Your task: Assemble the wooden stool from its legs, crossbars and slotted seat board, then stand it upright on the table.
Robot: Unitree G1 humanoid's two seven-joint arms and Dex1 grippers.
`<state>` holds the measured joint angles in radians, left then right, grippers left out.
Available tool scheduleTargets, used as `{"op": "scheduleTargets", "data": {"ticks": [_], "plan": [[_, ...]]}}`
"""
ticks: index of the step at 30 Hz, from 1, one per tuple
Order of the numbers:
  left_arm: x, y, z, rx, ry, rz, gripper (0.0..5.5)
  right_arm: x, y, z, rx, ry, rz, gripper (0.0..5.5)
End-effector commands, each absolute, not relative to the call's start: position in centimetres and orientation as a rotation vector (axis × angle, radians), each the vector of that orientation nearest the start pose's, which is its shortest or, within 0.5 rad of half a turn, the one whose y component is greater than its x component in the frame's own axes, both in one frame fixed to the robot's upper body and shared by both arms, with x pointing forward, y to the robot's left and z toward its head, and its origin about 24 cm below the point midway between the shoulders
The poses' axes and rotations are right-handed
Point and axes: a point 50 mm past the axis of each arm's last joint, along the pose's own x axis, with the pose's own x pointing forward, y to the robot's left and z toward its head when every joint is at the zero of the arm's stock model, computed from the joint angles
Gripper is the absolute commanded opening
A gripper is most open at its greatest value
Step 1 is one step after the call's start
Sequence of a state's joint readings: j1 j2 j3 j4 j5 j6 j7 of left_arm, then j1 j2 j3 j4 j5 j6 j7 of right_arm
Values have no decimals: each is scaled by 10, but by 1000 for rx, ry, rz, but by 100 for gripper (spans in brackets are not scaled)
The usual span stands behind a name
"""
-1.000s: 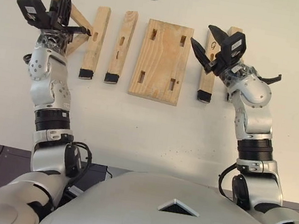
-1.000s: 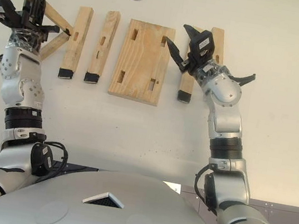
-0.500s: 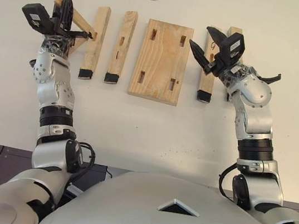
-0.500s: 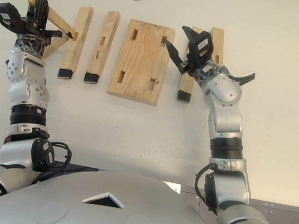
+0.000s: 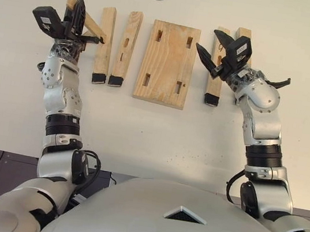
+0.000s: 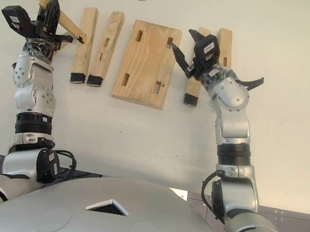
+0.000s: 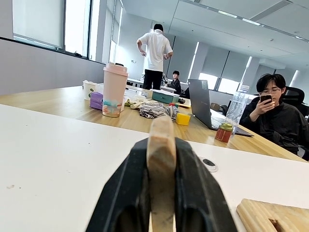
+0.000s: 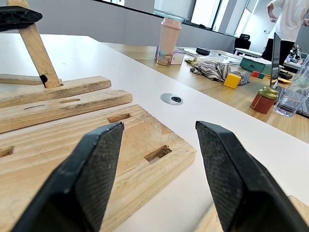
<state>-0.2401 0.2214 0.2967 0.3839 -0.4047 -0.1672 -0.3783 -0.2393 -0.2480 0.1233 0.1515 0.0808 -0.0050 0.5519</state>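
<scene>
White worktop (image 5: 142, 120), seat board (image 5: 167, 53) flat; left gripper (image 7: 161, 150) jaws tight on crossbar (image 8: 39, 53), far left; right gripper (image 8: 159, 140) jaws spread wide. Wrist views: pink cup (image 7: 115, 89) behind.

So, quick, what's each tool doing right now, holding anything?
Left tool: closed on a wooden crossbar.
Right tool: open, holding nothing.

Handwritten 9 on a leg by right gripper; no other legible txt or labels seen.
</scene>
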Motion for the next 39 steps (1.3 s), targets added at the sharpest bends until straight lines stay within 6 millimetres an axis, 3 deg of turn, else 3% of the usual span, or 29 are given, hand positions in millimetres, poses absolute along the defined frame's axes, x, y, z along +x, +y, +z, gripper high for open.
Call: {"op": "scheduleTargets", "data": {"ticks": [1, 9, 18, 22, 26, 29, 30, 34, 39], "plan": [[287, 247, 42, -193, -69, -12, 38, 288, -133, 65, -213, -12, 690, 275], [288, 236, 23, -177, 2, 31, 38, 287, -130, 64, -220, -10, 702, 275], [270, 215, -13, -31, 119, -74, 38, 285, -128, 63, -244, -16, 719, 275], [269, 214, -18, 5, 159, -93, 38, 285, -127, 63, -247, -19, 718, 275], [270, 215, -14, -13, 147, -95, 38, 284, -127, 63, -247, -21, 717, 275], [273, 217, -1, -37, 99, -97, 38, 283, -127, 63, -246, -20, 712, 275], [274, 218, 6, -41, 74, -93, 76, 282, -128, 62, -246, -19, 708, 275], [273, 226, 34, -34, 58, -81, 141, 280, -127, 62, -242, -20, 697, 275], [248, 230, 38, -15, 230, -86, 216, 277, -129, 61, -240, -18, 686, 275]]}}
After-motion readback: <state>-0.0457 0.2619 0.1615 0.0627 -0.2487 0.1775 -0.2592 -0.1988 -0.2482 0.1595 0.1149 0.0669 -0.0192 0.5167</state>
